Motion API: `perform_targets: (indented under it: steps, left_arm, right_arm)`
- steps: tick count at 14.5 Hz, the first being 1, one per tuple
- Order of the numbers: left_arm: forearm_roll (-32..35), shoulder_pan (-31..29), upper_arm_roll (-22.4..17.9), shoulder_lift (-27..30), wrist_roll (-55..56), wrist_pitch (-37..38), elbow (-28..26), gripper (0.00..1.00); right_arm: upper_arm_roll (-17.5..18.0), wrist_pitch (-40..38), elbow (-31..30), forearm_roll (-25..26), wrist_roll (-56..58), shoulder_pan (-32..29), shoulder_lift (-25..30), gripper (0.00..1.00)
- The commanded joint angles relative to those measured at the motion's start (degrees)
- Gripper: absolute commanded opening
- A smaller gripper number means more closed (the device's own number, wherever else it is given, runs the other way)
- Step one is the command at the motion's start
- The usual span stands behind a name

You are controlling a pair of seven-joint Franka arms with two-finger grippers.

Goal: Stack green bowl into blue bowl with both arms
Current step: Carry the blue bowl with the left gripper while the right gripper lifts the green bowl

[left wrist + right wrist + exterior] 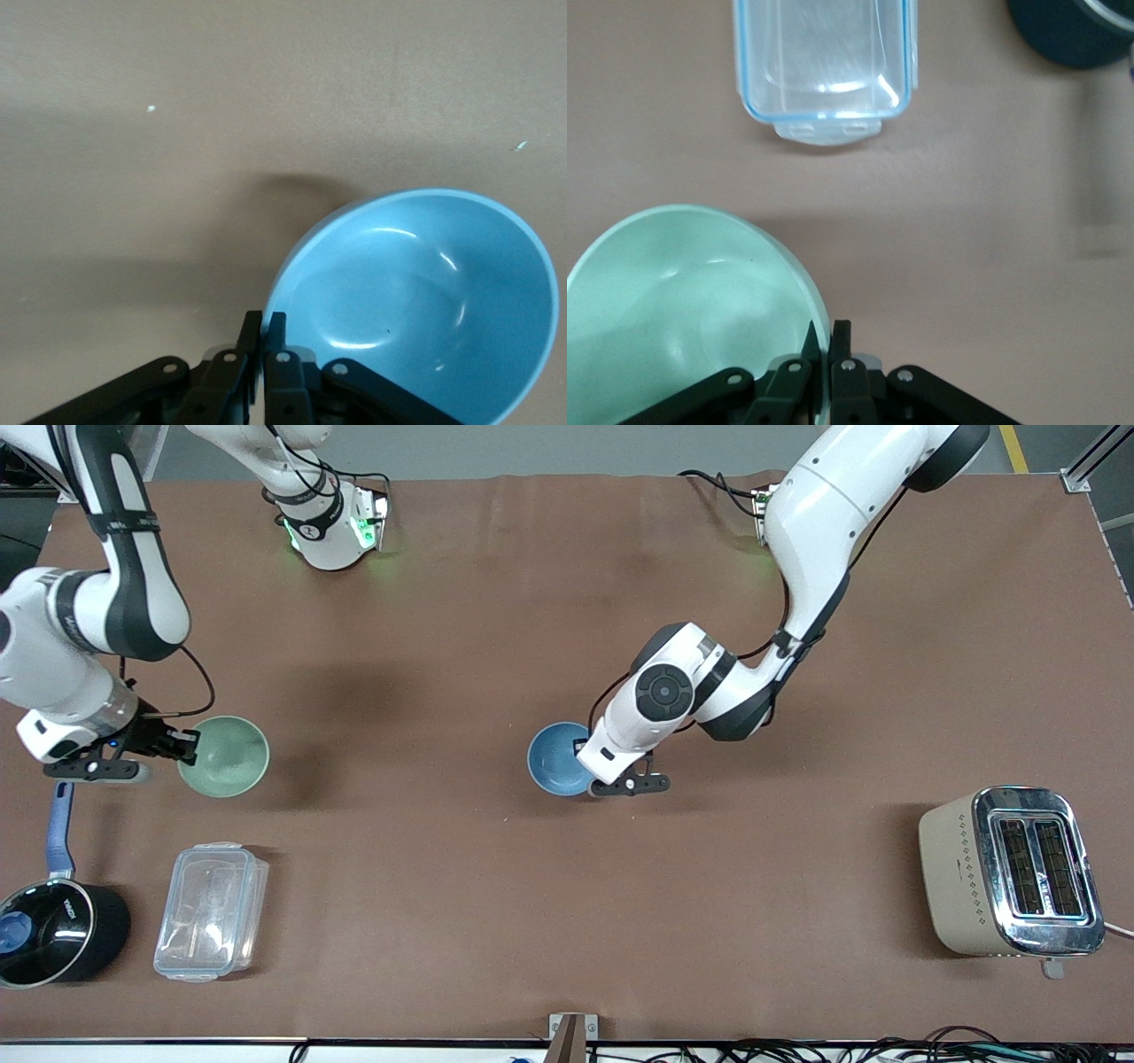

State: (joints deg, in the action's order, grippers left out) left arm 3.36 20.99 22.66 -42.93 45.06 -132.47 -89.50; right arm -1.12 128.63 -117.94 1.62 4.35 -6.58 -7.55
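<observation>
With each claw clenched on only a thin rim — the right gripper (188, 747) on the pale sage-green round bowl (226, 755) at its end of the table, the left gripper (592, 766) on the smooth sky-blue bowl (556, 759) mid-table — either bowl could tilt or slip.

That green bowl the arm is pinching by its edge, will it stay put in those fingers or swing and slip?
The green bowl looks stiff and probably light, so the right gripper, shut on its thin rim, likely holds it. Its smooth, plain wall may let it pivot or slide, since only one edge is pinched. In the right wrist view it appears tilted already, which suggests it hangs from that grip.
</observation>
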Motion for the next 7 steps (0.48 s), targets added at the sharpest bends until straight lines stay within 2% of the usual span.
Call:
perform_targets:
  steps: [1, 2, 3, 4, 7]
  left_arm:
    - [1.39, -0.16, -0.25, -1.37, 0.47, -0.69, 2.13, 0.36]
    - [1.39, -0.68, -0.33, -0.93, 0.73, -0.34, 2.22, 0.94]
    - [1.56, -0.95, -0.33, -0.41, 0.73, -0.16, 2.66, 1.0]
    - [1.65, -1.04, -0.59, 0.73, 0.82, 0.45, 3.62, 1.0]
    - [1.83, -1.3, -6.03, 6.52, 0.29, 9.55, 8.62, 1.0]
  right_arm:
    - [0.06, -3.29, 3.41, -0.31, -7.66, 4.37, -0.62, 0.0]
    - [0.06, -3.56, 3.85, -0.31, -10.57, 6.04, -0.62, 0.0]
    - [0.06, -3.56, 4.12, -0.22, -13.81, 8.23, -0.62, 0.0]
    - [-0.03, -3.56, 4.64, -0.22, -17.07, 10.34, -0.62, 0.0]
    - [-0.03, -4.08, 7.45, -0.22, -28.31, 17.63, -0.98, 0.0]
